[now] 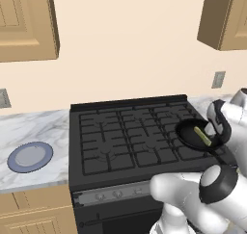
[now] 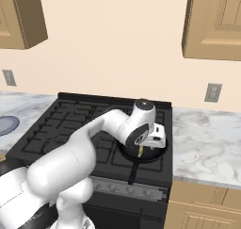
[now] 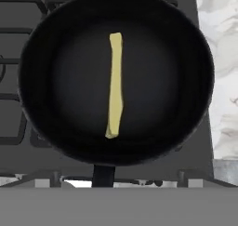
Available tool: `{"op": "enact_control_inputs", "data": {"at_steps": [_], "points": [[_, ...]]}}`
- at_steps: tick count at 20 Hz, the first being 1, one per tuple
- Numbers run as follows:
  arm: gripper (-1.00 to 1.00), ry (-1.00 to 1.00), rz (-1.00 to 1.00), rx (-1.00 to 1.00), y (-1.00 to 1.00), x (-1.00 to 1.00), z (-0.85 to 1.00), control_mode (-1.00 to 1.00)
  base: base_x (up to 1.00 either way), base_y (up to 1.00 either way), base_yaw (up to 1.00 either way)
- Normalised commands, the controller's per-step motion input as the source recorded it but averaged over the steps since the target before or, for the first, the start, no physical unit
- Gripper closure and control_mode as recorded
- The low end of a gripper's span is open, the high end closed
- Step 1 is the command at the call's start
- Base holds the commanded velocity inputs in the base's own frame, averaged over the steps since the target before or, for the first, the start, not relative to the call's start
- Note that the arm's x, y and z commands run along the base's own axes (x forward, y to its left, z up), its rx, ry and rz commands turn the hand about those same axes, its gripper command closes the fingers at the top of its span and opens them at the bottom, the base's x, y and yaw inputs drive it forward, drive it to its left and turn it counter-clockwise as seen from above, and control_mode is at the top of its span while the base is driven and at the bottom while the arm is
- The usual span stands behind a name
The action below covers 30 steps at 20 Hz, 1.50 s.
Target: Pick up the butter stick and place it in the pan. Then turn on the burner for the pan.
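A: What does the left base view give?

B: The black gas stovetop sits between marble counters. On its right near section stands the pan, with the butter stick lying inside it. The white arm curls just beside the pan on the right. A blue-grey plate rests on the left counter, well apart from the stove. The control knobs run along the stove's front panel.

A: And the right base view?

B: The arm's wrist hangs over the pan, which sits on the burner at the stove's near right corner. A sliver of the butter stick shows under the wrist. The pan handle points toward the near edge. The right counter lies beside it.

A: Can you read the fingers?

B: I cannot tell; the wrist appears to hide them here.

A: The hand view?

B: It looks straight down into the pan. The butter stick lies flat across the middle of the pan floor, free of any grip, its length in line with the handle.
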Motion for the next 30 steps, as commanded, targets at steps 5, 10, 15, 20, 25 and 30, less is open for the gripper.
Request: {"op": "enact_control_inputs", "data": {"at_steps": [5,10,15,20,25,30], "points": [[-1.00,-0.12,0.00,0.00,0.00,-0.39,0.00,-1.00,0.00,0.00,0.00],[-1.00,-0.20,0.00,0.00,-0.02,-0.30,-0.13,-1.00,0.00,0.00,0.00],[-1.00,-0.23,0.00,0.01,-0.12,-0.29,-0.20,-1.00,0.00,0.00,0.00],[-1.00,-0.25,0.00,0.01,-0.04,-0.30,-0.27,-1.00,0.00,0.00,0.00],[-1.00,-0.23,0.00,0.01,-0.01,-0.20,-0.27,-1.00,0.00,0.00,0.00],[-1.00,-0.24,0.00,0.03,-0.09,-0.21,-0.28,-1.00,0.00,0.00,0.00]]}}
